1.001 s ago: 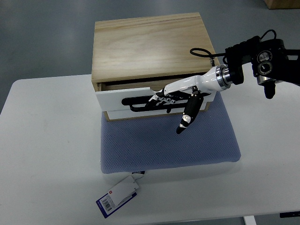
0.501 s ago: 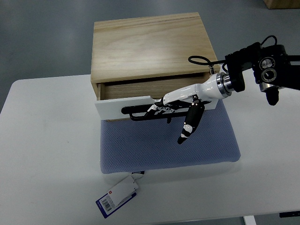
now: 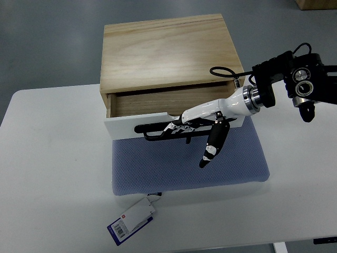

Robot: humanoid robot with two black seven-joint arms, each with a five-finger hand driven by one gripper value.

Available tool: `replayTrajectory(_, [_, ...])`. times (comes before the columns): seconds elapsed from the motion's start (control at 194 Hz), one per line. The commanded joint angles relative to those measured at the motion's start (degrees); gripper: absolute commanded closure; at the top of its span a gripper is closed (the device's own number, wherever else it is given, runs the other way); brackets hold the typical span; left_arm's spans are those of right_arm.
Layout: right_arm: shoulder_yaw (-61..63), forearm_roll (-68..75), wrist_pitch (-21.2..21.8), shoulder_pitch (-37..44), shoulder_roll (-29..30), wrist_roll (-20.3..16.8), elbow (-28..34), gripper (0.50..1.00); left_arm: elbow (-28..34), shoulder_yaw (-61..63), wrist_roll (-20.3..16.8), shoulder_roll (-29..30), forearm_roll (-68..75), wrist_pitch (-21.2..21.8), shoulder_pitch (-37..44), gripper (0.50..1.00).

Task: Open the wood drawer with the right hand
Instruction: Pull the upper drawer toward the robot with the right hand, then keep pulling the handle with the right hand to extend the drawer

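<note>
Seemingly light and rigid, the wood drawer (image 3: 174, 108) sits partly open in its box on the desk (image 3: 52, 174). From the top view, the right hand (image 3: 196, 122) hooks fingers through its black handle (image 3: 158, 130), the sensible hold.

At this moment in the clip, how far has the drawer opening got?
Partly done: the white-fronted wooden drawer already stands out from the light wooden box, its inside showing as a wide band. In hand: the right hand has its fingers hooked on the black bar handle above the blue mat. Left: pulling the drawer further out, then letting go.
</note>
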Motion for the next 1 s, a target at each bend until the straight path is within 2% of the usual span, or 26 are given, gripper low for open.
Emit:
replayTrajectory(0.0, [0.09,0.00,0.08,0.00,-0.43,0.04,0.01,0.560,0.05,0.00,0.01,0.00,0.00,0.00,0.00,0.500])
replayTrajectory(0.217, [0.44,0.17,1.23,0.53,-0.78,0.13,0.01,0.562,0.05,0.00,0.01,0.00,0.00,0.00,0.00,0.500])
replayTrajectory(0.996, [0.79,0.00,0.44,1.06,-0.08,0.31,-0.25,0.562,-0.04,0.00,0.01,0.00,0.00,0.00,0.00,0.500])
